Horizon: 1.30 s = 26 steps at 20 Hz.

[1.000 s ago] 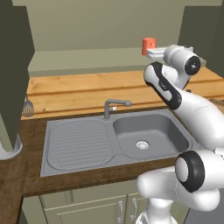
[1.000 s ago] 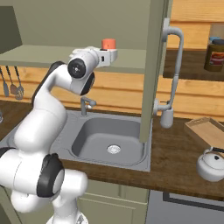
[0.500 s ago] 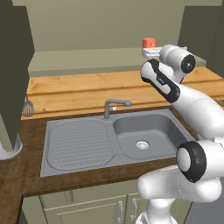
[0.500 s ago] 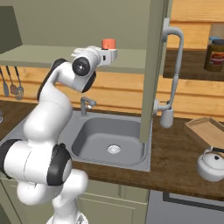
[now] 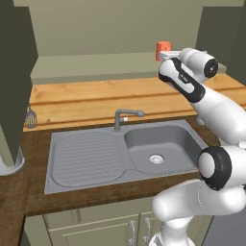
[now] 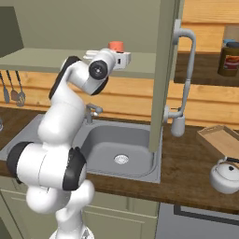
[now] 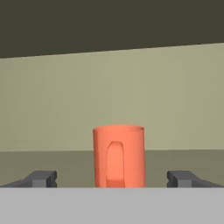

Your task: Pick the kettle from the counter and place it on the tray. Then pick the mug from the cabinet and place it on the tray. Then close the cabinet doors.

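Observation:
The orange-red mug (image 7: 118,155) stands upright on the cabinet's pale green shelf (image 5: 96,65), its handle turned toward my hand. My gripper (image 7: 113,179) is open, with one fingertip (image 7: 41,178) on each side of the mug and a little short of it, not touching. From the base, the hand (image 5: 166,55) is raised to shelf height right in front of the mug (image 5: 163,48). Far right on the counter (image 6: 186,172), the silver kettle (image 6: 226,176) sits just in front of the light-wood tray (image 6: 221,140). One open cabinet door (image 6: 163,70) hangs edge-on, with its silver handle (image 6: 184,79).
The steel sink (image 5: 120,151) and its tap (image 5: 126,116) lie under the arm. A dark labelled jar (image 6: 229,56) stands on a wooden shelf at the right. Utensils (image 6: 13,91) hang at the left wall. The other open door (image 5: 14,77) fills the left edge.
The arm has shifted only slightly, and the hand stays at the mug. The jaws have stayed wide open and nothing has been taken hold of.

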Motion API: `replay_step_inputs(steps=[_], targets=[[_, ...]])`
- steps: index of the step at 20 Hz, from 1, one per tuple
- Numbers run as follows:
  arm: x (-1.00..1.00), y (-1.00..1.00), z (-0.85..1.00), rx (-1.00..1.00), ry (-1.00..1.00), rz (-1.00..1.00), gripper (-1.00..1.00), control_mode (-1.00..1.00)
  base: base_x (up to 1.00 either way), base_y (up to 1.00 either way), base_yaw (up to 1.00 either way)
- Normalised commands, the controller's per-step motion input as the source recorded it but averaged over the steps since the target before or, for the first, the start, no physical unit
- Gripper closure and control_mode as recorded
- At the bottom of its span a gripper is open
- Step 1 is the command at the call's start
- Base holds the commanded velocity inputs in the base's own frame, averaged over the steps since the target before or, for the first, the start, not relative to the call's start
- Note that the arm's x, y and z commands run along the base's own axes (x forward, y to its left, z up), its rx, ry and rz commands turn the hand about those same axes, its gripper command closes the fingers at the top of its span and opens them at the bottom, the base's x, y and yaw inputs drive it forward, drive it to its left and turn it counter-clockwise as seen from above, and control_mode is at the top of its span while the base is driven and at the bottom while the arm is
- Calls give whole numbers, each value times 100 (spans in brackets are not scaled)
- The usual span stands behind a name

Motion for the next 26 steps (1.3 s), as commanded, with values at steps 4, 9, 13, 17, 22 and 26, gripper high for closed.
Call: replay_step_inputs(steps=[4, 9, 13, 17, 22, 26], targets=[[31, -3, -6, 0, 1, 1, -100, -100, 0, 0, 0], [33, 0, -2, 0, 3, 0, -100, -100, 0, 0, 0], [20, 0, 0, 0, 2, 0, -100, -100, 0, 0, 0], [10, 3, 0, 0, 0, 0, -100, -100, 0, 0, 0], [11, 9, 0, 0, 1, 0, -100, -100, 0, 0, 0], [12, 5, 0, 0, 1, 0, -100, -100, 0, 0, 0]])
